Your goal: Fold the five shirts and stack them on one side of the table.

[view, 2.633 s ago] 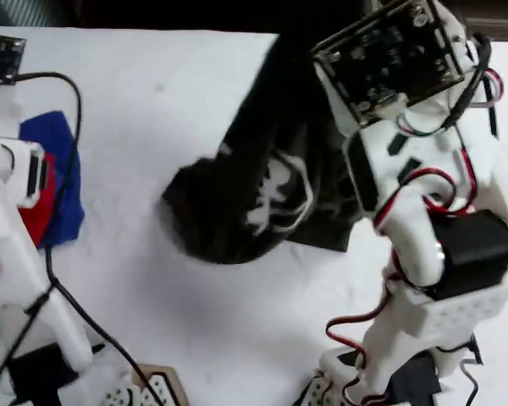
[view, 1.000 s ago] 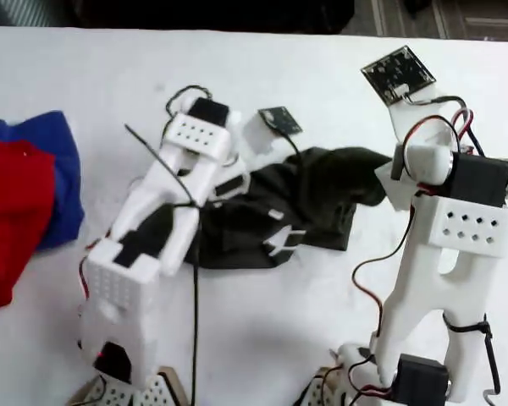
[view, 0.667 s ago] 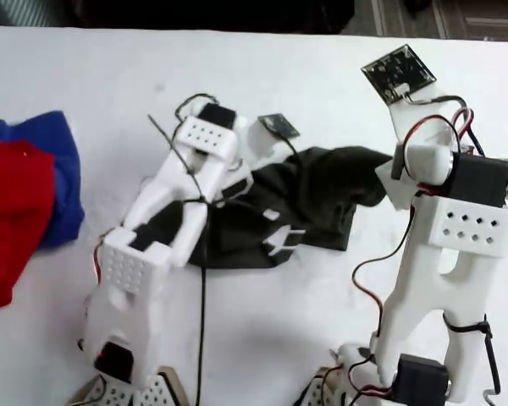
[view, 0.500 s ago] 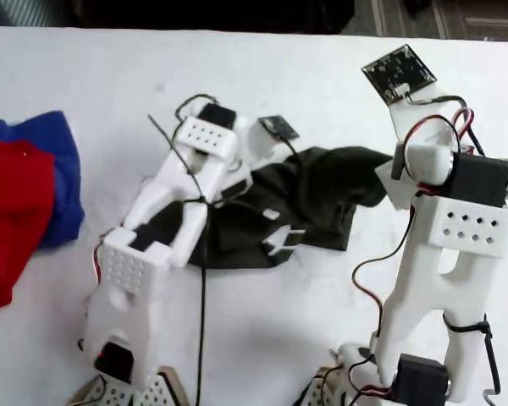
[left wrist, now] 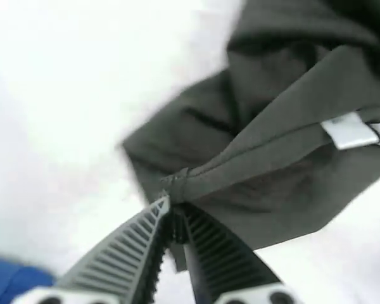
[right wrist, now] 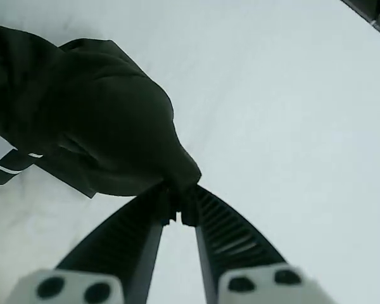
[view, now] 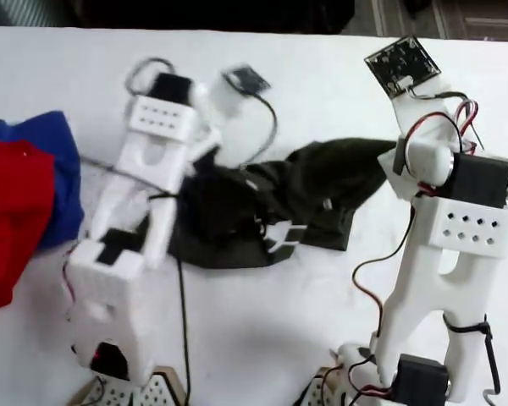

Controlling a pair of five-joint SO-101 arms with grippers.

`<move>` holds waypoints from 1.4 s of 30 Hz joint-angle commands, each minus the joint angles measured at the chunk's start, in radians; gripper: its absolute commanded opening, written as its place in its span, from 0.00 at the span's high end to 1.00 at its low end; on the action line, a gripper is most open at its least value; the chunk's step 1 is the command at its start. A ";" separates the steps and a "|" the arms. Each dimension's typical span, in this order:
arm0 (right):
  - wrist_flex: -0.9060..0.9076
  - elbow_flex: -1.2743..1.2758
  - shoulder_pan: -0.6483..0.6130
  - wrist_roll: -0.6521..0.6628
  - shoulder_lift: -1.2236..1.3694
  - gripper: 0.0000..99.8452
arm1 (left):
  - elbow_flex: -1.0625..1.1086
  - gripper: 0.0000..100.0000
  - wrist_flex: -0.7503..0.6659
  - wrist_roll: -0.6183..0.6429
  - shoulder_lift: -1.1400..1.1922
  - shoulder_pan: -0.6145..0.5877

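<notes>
White tabletop [view: 322,68] spreads under both arms, with a crumpled black shirt [view: 254,203] lying near its middle. The left gripper [left wrist: 174,218] is pressed together on a bunched fold at one edge of the black shirt [left wrist: 291,158], and the cloth pulls taut from that pinch toward a small white tag [left wrist: 351,130]. The right gripper [right wrist: 177,212] is likewise clamped on a pinch of the black shirt [right wrist: 95,126] at the opposite end. In the high view the shirt stretches between the two arms, its white print [view: 284,237] showing along the near edge. Well apart from the black shirt, beyond the left arm, a red shirt [view: 13,211] lies partly on top of a blue shirt [view: 55,161]. A corner of that blue shirt [left wrist: 12,282] appears beside the left gripper's fingers.
</notes>
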 commanded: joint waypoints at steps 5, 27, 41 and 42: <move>-0.024 -0.081 0.007 -0.009 -0.022 0.98 | 0.192 0.98 0.005 -0.031 -0.222 0.025; -0.024 0.049 0.012 -0.008 -0.031 0.98 | 0.631 0.73 -0.216 0.063 -0.202 0.209; -0.024 0.049 0.012 -0.008 -0.031 0.98 | 0.532 0.73 -0.222 0.061 -0.312 0.105; -0.024 0.049 0.012 -0.008 -0.031 0.98 | 0.523 0.73 -0.226 0.061 -0.312 0.101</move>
